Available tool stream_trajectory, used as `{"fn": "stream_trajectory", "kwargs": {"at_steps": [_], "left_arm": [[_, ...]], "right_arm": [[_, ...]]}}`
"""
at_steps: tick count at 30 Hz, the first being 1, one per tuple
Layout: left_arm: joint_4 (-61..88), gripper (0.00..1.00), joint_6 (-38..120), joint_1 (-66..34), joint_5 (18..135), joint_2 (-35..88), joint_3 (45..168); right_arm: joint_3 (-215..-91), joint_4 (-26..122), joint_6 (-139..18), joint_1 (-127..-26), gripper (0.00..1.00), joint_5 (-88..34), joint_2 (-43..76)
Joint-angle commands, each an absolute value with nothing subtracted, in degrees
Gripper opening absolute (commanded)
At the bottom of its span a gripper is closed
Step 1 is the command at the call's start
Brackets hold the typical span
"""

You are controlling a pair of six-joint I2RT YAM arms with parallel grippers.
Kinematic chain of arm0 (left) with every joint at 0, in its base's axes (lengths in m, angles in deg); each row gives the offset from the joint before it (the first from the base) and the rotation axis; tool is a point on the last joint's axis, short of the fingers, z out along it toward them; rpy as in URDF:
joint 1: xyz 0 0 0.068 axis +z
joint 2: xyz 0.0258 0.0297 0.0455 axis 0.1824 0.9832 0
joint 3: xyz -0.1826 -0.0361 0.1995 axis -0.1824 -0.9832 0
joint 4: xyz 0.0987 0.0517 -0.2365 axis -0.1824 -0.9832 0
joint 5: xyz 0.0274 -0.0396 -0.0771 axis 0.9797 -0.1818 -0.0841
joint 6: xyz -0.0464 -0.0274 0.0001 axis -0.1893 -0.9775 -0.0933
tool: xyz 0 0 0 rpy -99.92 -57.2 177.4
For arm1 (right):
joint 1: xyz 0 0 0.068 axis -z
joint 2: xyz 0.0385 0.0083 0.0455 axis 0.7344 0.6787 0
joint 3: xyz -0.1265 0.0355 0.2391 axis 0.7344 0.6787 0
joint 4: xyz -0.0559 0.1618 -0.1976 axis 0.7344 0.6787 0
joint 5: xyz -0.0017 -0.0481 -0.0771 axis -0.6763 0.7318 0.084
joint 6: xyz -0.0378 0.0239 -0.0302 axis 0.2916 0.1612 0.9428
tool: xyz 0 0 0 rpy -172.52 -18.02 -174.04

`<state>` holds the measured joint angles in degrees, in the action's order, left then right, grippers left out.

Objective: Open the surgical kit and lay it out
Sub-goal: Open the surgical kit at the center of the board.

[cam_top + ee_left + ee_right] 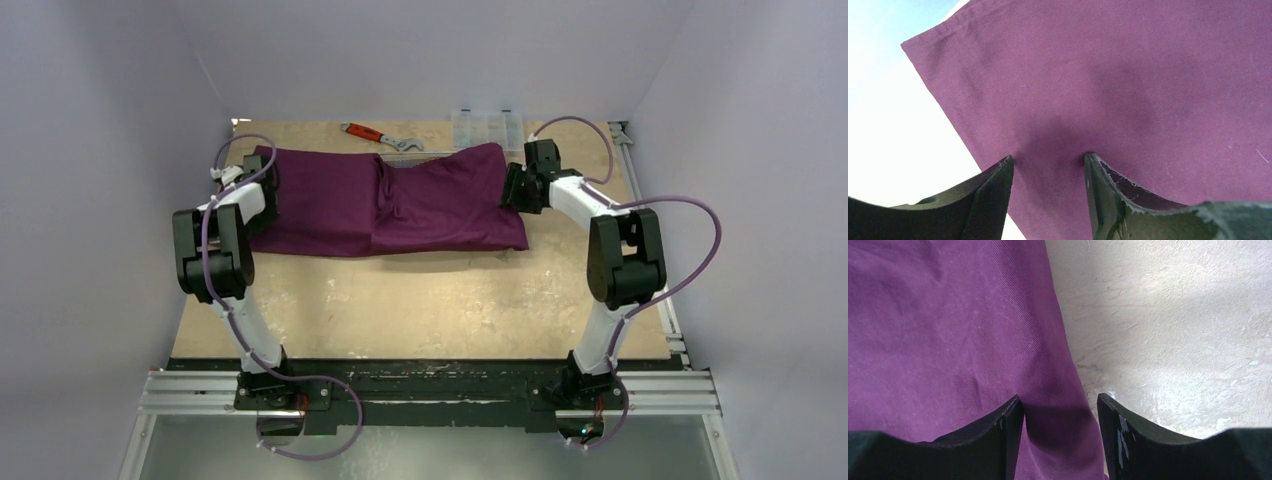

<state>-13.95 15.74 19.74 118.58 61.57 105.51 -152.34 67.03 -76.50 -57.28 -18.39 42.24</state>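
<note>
The dark-purple cloth (pixel 390 205) lies folded across the far half of the table, covering whatever is under it; tray, tweezers, forceps and packets are hidden. My left gripper (pixel 262 172) is open at the cloth's left edge, its fingers pressed down on the fabric (pixel 1128 75) near a corner. My right gripper (pixel 518 188) is open at the cloth's right edge; its left finger rests on the cloth (pixel 948 340), its right finger over bare table (pixel 1173 315), with the cloth's edge between them.
A red-handled wrench (pixel 375 136) lies behind the cloth at the far edge. A clear plastic compartment box (pixel 486 124) stands at the far right. Grey walls enclose the table on three sides.
</note>
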Motion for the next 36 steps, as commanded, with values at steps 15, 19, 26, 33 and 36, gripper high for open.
{"fn": "stream_trajectory", "kwargs": {"at_steps": [15, 19, 26, 33, 36], "left_arm": [[-14.82, 0.59, 21.46, 21.12, 103.24, 55.99, 116.15], [-13.84, 0.58, 21.59, 21.1, 102.5, 56.64, 115.93], [-11.05, 0.58, 23.42, 21.12, 100.32, 60.11, 115.52], [-9.66, 0.58, 25.46, 21.14, 102.43, 66.79, 115.83], [-9.74, 0.57, 26.91, 21.21, 104.29, 69.47, 116.42]], "right_arm": [[-153.18, 62.14, -85.19, -57.35, 0.1, -17.01, 43.57], [-153.94, 61.03, -86.94, -57.69, 0.07, -17.28, 44.79], [-156.26, 60.92, -89.24, -58.33, 0.03, -16.85, 47.58], [-156.73, 60.71, -90.22, -58.99, 0.03, -17.88, 48.83], [-156.28, 60.73, -90.87, -59.28, 0.03, -18.0, 48.62]]}}
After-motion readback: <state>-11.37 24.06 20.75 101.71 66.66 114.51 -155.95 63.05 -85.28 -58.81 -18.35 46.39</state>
